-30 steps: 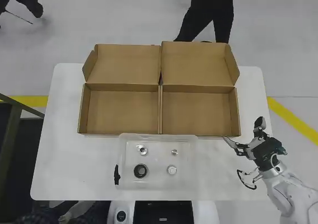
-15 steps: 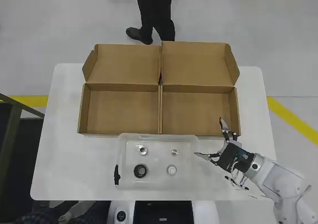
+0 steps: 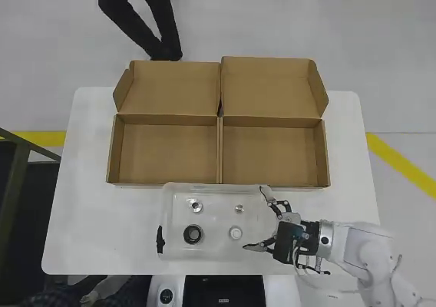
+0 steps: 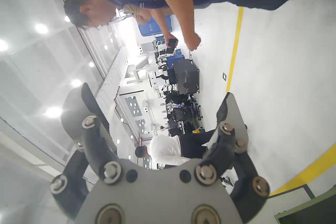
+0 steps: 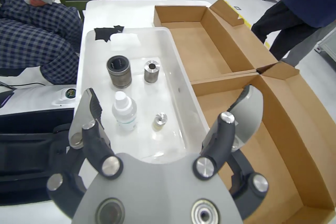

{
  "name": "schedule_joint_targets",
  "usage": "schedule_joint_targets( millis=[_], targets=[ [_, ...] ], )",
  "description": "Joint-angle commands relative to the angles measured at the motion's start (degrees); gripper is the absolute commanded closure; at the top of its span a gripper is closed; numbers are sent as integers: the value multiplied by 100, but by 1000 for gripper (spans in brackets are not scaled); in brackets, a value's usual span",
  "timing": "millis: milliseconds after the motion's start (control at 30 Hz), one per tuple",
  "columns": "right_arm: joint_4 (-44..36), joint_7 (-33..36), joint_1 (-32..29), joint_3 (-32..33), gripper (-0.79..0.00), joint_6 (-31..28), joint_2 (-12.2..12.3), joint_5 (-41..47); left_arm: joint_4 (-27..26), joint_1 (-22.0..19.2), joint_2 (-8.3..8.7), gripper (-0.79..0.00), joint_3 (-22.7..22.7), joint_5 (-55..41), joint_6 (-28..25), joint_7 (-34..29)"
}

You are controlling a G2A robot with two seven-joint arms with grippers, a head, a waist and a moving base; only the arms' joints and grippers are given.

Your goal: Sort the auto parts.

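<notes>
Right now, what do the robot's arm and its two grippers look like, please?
The right gripper has two curved grey metal fingers with black ribbed pads, black link bars with silver bolts, and a rounded grey base plate. The left gripper is built the same. In the top view the right arm has a smooth white shell with a black wrist section.

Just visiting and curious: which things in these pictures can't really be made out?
Top view: the parts in the clear tray are too small to identify.
Right wrist view: the tray's near rim is partly hidden behind the right pincer.
Right wrist view: the nearer cardboard box runs off the picture's edge.
</notes>
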Motion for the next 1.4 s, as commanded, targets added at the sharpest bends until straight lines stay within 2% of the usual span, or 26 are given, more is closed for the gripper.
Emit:
schedule_joint_targets(
  millis=[0,600,667,733,867,900,933,1033,1067,1167,1200,1233,1333,1367],
  targets=[
    [45,148,68,-154,-785,-2,5,8,0,0,0,-785,0,0,0,0],
    [634,1119,559,-913,-785,45,70,158,0,0,0,-785,0,0,0,0],
    [657,1181,576,-937,-730,67,79,193,0,0,0,-785,0,0,0,0],
    [671,1247,587,-958,-637,78,89,215,0,0,0,-785,0,0,0,0],
    [687,1367,601,-993,-523,99,111,249,0,0,0,-785,0,0,0,0],
    [693,1397,603,-1002,-523,101,117,257,0,0,0,-785,0,0,0,0],
    [694,1445,611,-1011,-480,99,124,237,0,0,0,-785,0,0,0,0],
    [703,1544,627,-1051,-548,97,140,224,0,0,0,-785,0,0,0,0],
    [701,1580,637,-1066,-526,97,146,214,0,0,0,-785,0,0,0,0],
    [691,1695,657,-1114,-539,105,162,170,0,0,0,-785,0,0,0,0],
    [687,1728,662,-1128,-505,111,167,160,0,0,0,-785,0,0,0,0],
    [680,1749,667,-1139,-416,116,172,157,0,0,0,-785,0,0,0,0],
    [670,1785,674,-1161,-289,123,190,153,0,0,0,-785,0,0,0,0],
    [667,1795,675,-1168,-200,112,196,150,0,0,0,-785,0,0,0,0]
  ],
)
